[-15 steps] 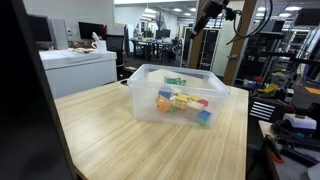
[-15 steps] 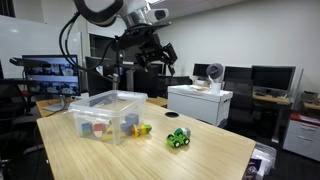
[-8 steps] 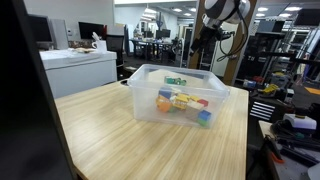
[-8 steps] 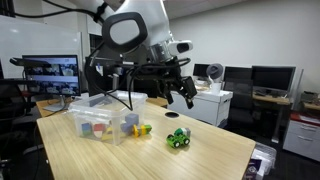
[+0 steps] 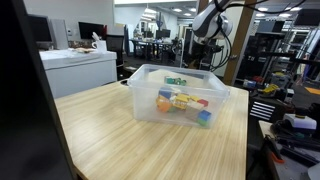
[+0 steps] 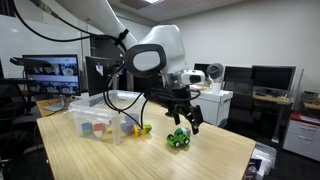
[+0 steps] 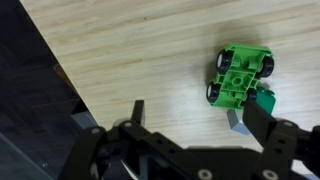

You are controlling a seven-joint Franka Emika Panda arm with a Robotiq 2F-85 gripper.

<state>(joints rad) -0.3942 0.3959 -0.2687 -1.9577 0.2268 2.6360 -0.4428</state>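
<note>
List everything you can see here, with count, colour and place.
toy car: one, green with black wheels, on the table under the gripper.
bin: one, clear plastic, on the table, apart from the toy car.
blocks: several, mixed colours, inside the bin; exact count unclear.
small toy: one, yellow and green, on the table beside the bin.
table: one, light wood.
cabinet: one, white, behind the table.
gripper: one, black, open, right above the toy car.
</note>
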